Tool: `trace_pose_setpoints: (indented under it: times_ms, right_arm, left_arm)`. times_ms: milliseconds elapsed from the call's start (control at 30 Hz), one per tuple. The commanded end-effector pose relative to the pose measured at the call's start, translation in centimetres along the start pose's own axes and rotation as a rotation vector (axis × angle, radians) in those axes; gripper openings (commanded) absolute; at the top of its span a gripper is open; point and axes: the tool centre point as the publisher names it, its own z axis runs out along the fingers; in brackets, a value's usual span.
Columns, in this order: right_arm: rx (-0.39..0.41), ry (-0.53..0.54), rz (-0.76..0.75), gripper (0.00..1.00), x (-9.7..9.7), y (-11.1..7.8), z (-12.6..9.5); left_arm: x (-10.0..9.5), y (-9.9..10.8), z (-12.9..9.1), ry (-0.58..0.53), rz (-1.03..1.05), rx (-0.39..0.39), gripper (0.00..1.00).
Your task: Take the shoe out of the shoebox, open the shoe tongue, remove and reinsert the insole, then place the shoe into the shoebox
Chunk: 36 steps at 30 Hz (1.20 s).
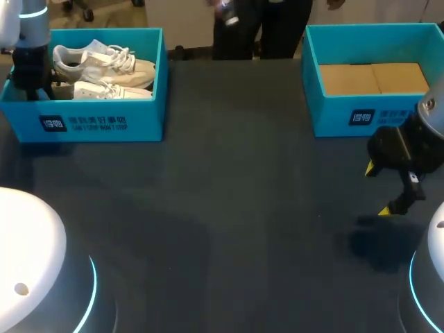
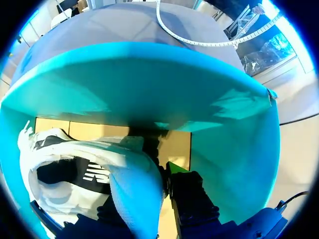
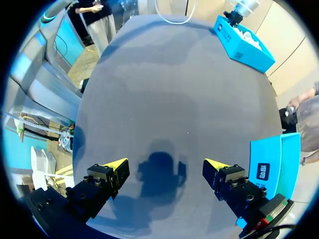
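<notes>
Left claw (image 1: 33,83) sits in the box (image 1: 104,123) at the bench's far left corner, gripping the shoe (image 2: 99,149). A weak hold may drop the shoe or snag it on the box wall. Right claw (image 3: 165,164) gapes, empty.

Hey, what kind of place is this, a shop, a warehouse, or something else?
Most likely a robot lab bench set up for shoe handling, not a shop: a dark table, a teal shoebox holding white sneakers, a second shoebox, and the right gripper open above the tabletop.

shoe (image 1: 104,64): white cloth mesh, matt | shoebox (image 1: 104,123): teal card, smooth, matt | table (image 1: 236,208): dark, matt
</notes>
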Motion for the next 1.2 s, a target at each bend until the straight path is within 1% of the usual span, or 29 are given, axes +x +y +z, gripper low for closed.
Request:
trace_pose_setpoints:
  times_ms: [33,200,367,433,600,667,800,900,1200]
  right_arm:
    - [0.001,-0.001,-0.001,1.0,0.0,0.0,0.1]
    - [0.001,-0.001,-0.001,1.0,0.0,0.0,0.1]
    - [0.001,-0.001,-0.001,1.0,0.0,0.0,0.1]
    - [0.001,-0.001,-0.001,1.0,0.0,0.0,0.1]
    - [0.001,-0.001,-0.001,1.0,0.0,0.0,0.1]
    - [0.001,-0.001,-0.001,1.0,0.0,0.0,0.1]
    - [0.001,-0.001,-0.001,1.0,0.0,0.0,0.1]
    - [0.001,-0.001,-0.001,1.0,0.0,0.0,0.1]
    - [0.001,-0.001,-0.001,1.0,0.0,0.0,0.1]
  left_arm:
    - [0.6,-0.3,-1.0,-0.009,0.001,-0.004,0.0]
    - [1.7,0.5,-2.6,-0.017,-0.036,-0.004,0.0]
    - [2.5,1.2,-3.0,-0.017,-0.064,-0.002,0.0]
    - [2.7,1.2,-3.3,-0.012,-0.067,-0.003,0.0]
    - [3.2,1.3,-4.8,-0.018,-0.073,-0.002,0.0]
    - [3.3,1.0,-5.7,-0.053,-0.051,-0.022,0.0]
    - [3.6,0.3,-7.6,-0.062,-0.048,-0.045,0.0]
    - [3.9,-0.2,-9.5,-0.072,-0.026,-0.076,0.0]
    - [4.2,-1.9,-15.0,-0.045,0.015,-0.154,0.0]
